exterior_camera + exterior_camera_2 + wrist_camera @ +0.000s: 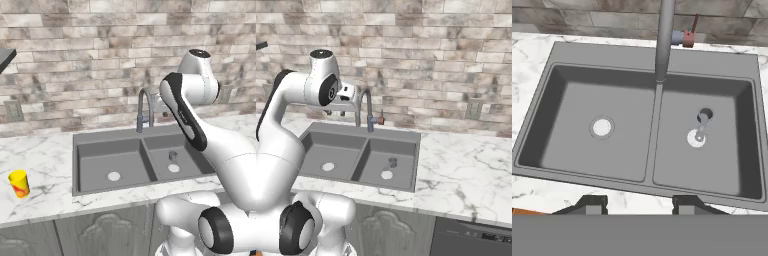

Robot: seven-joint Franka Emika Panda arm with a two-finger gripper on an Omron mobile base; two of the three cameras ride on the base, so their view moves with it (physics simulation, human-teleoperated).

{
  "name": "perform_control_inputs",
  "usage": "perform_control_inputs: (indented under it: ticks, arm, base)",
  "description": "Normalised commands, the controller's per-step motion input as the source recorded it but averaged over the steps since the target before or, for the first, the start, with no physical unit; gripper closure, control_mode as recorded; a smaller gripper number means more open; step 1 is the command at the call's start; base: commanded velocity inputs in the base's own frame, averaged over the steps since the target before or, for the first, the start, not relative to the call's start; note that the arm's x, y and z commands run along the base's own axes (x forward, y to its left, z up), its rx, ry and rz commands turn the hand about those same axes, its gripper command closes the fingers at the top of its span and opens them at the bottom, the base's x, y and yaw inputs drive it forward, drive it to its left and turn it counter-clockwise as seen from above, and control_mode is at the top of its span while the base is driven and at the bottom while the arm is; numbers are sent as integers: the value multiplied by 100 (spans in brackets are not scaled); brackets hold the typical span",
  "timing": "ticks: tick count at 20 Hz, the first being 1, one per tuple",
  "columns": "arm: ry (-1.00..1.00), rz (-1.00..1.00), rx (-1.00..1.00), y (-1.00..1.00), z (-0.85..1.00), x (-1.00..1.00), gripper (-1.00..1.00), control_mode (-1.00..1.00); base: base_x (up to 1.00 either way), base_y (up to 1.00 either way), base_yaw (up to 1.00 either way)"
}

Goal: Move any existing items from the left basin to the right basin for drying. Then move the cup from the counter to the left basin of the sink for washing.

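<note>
The sink lies straight below my hand. Its wider left basin holds nothing but its pale drain. In the narrower right basin a small grey knob-like object stands just beside the drain. The yellow cup with its red-orange mark stands upright on the counter, well left of the sink and near the front edge. My gripper hangs high over the sink's front rim, close to the faucet, open with nothing between its fingers; it is also seen from the side.
The arched metal faucet rises behind the divider, its spout over the centre. The brick wall carries outlets. A broad stretch of marble lies right of the sink, with a dark appliance front below it.
</note>
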Motion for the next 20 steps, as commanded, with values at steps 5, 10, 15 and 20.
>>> perform_control_inputs:
  ticks: [5, 10, 15, 20]
  arm:
    - [6, 5, -1, 14, -6, -3, -100, -100]
    - [0, 15, 0, 41, -7, -44, -100, -100]
    - [0, 15, 0, 52, -3, -32, -100, -100]
    - [0, 21, 0, 83, 0, -47, -100, -100]
  base:
    - [0, 0, 0]
    - [0, 0, 0]
    - [0, 0, 0]
    - [0, 0, 0]
